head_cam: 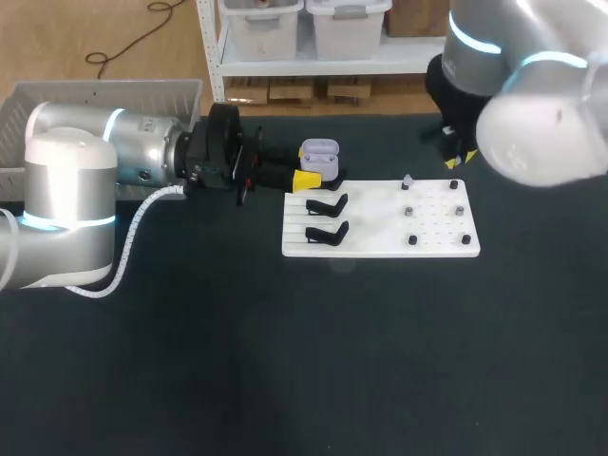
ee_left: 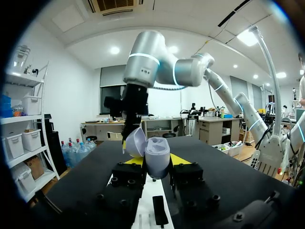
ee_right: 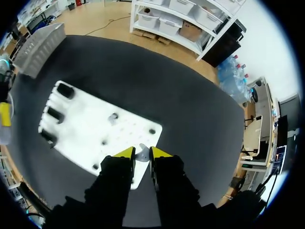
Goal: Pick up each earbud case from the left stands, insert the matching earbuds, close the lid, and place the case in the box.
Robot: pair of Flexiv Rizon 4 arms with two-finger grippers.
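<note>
My left gripper is shut on a lavender earbud case just beyond the white board's far left corner. From the left wrist, the case stands upright between the yellow tips with its lid hinged open. Two black stands on the board's left side are bare. My right gripper hangs above the board's far right corner. In the right wrist view it is shut on a small pale earbud. Another earbud sits on a peg.
Several small dark pegs dot the board's right half. A grey basket stands at the table's far left, behind my left arm. Dark open tabletop stretches in front of the board.
</note>
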